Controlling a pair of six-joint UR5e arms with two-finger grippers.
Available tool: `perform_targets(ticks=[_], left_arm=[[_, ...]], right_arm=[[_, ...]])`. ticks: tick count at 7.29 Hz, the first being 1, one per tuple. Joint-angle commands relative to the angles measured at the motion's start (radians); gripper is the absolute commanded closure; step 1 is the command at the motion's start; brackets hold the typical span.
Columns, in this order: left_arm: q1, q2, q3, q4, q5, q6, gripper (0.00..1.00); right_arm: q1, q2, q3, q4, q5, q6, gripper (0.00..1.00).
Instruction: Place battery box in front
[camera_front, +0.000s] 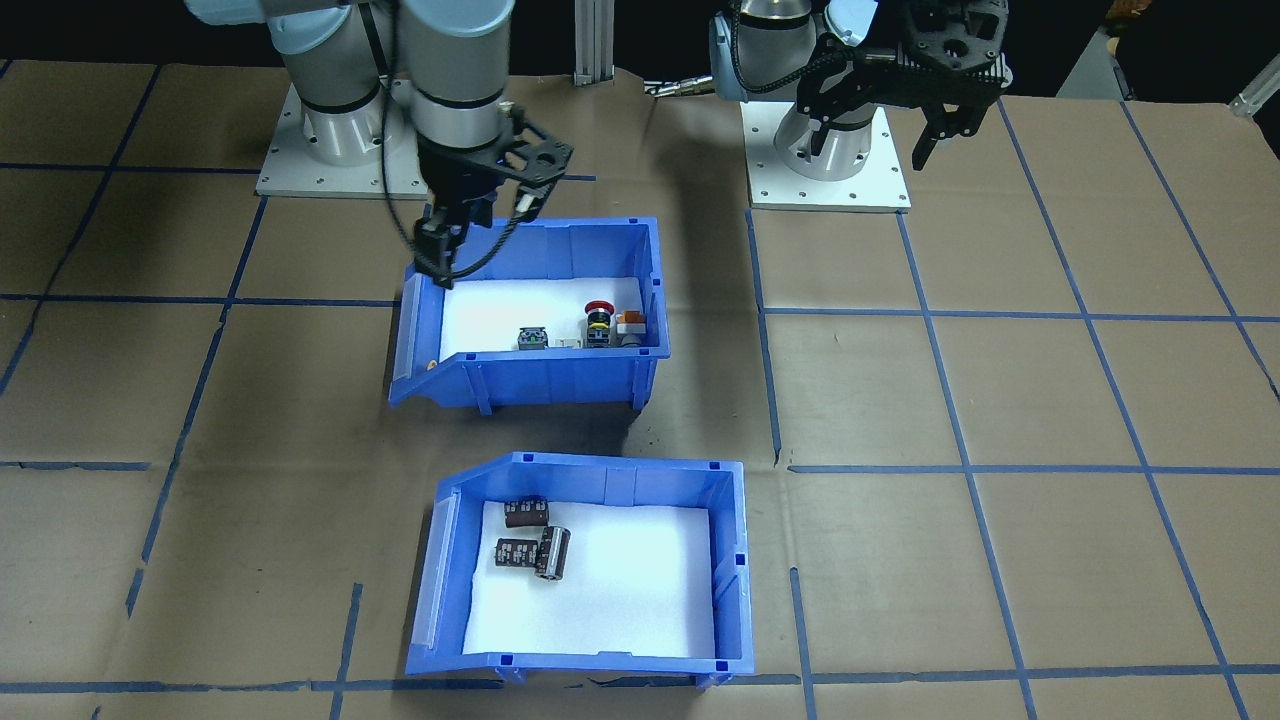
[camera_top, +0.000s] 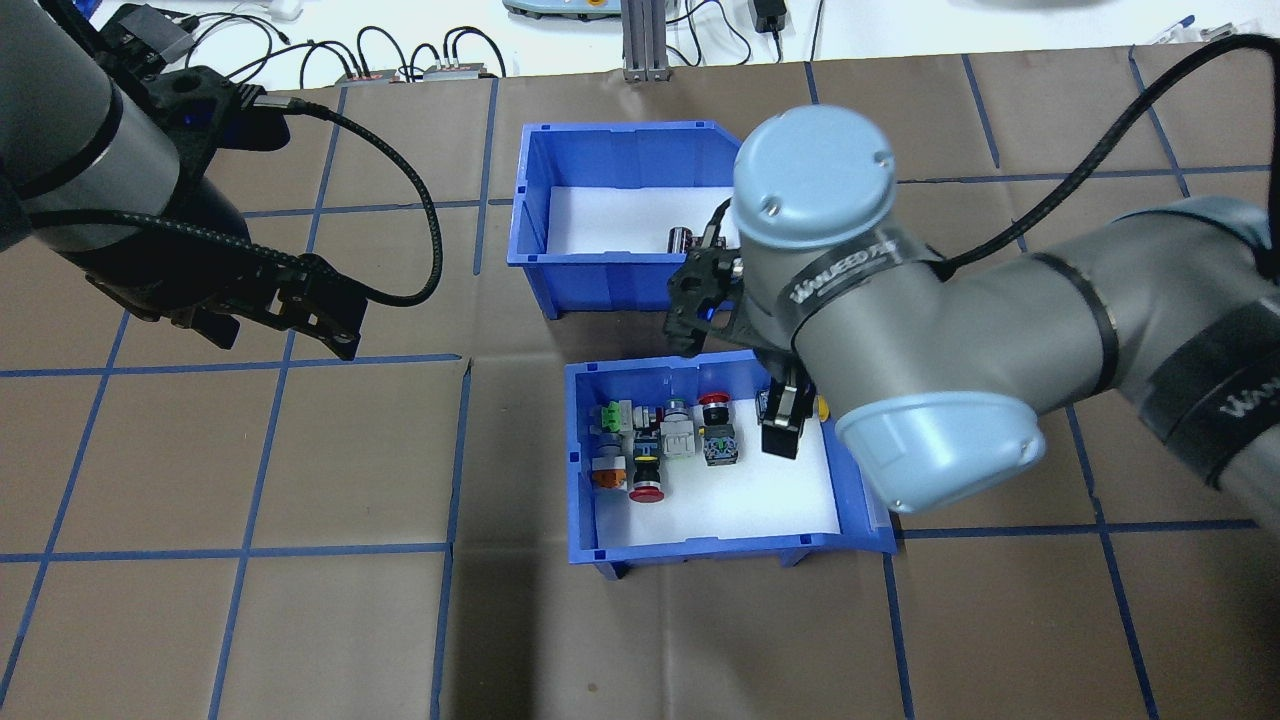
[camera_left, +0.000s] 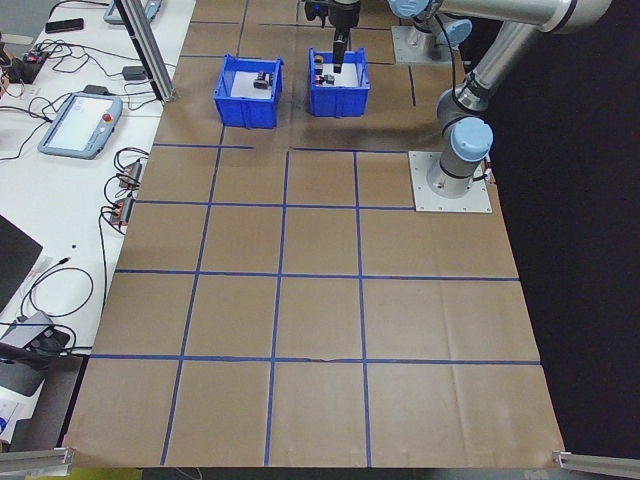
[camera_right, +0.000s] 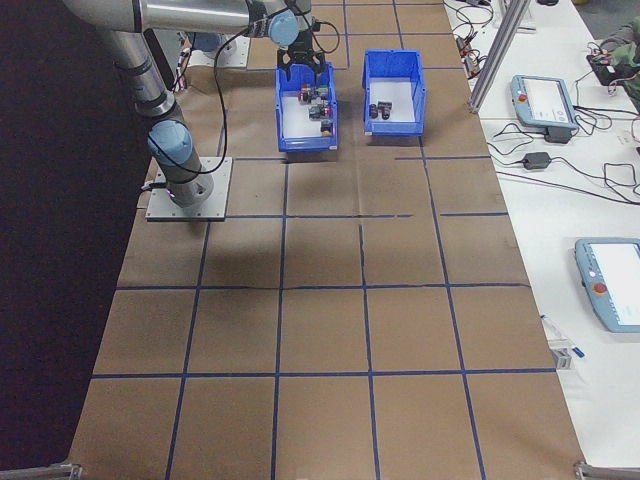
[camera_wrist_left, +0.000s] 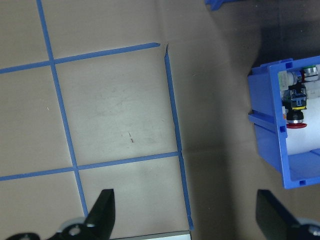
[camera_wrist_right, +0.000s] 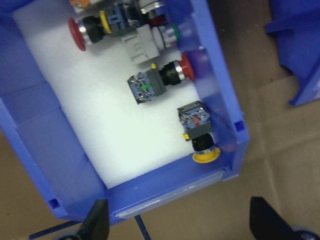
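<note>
The battery box (camera_front: 585, 570) sits nearest the front-facing camera, at the table edge farthest from the robot, with three dark cylinders (camera_front: 532, 538) on its white foam. Just behind it, closer to the robot, stands the button bin (camera_front: 545, 320). The right gripper (camera_top: 781, 425) hangs over that bin's open end, jaws spread wide and empty, apart from the battery box. The left gripper (camera_top: 275, 325) hovers above bare table, well apart from both bins, jaws wide and empty.

glossy plastic battery box (camera_front: 600, 480), matt foam liner (camera_front: 620, 590)
</note>
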Motion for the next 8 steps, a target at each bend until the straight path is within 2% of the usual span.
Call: perform_targets(ticks=[1,2,3,4,6,8], left_arm=[[0.000,-0.005,-0.006,0.000,0.000,-0.001,0.01],[0.000,0.007,-0.034,0.009,-0.005,0.000,0.01],[0.000,0.015,-0.051,0.012,-0.006,0.000,0.01],[0.000,0.025,-0.052,0.012,-0.005,-0.001,0.01],[0.003,0.026,-0.052,0.012,-0.006,-0.001,0.01],[0.008,0.024,-0.052,0.012,-0.006,0.000,0.01]], right_arm=[[-0.141,0.005,-0.065,0.055,0.049,0.117,0.00],[-0.190,0.004,-0.087,0.081,0.051,0.249,0.00],[-0.242,-0.001,-0.107,0.091,0.087,0.423,0.00],[-0.277,0.002,-0.136,0.094,0.091,0.528,0.00],[-0.301,0.005,-0.226,0.195,0.085,0.795,0.00],[-0.299,0.044,-0.289,0.284,0.077,0.951,0.00]])
